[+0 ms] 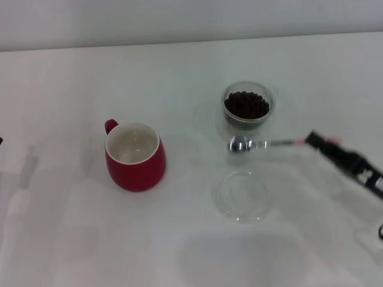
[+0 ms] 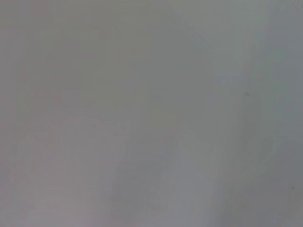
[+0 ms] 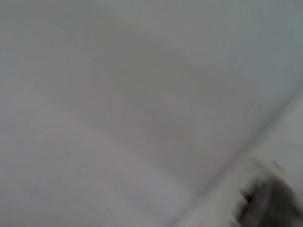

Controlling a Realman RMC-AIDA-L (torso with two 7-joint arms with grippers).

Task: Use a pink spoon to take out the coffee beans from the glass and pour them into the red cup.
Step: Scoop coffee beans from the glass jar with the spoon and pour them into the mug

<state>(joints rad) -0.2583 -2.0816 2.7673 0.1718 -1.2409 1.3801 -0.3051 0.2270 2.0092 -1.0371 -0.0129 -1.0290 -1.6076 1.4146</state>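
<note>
Now the right gripper seems to pinch the pink spoon by its handle, bowl hovering just before the glass of coffee beans; the red cup stands well apart

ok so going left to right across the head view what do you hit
red cup → spoon bowl of the pink spoon → right gripper, holding the spoon's handle end at the right. The glass of coffee beans and the clear dish share the spoon's column, so they are left unordered.
</note>
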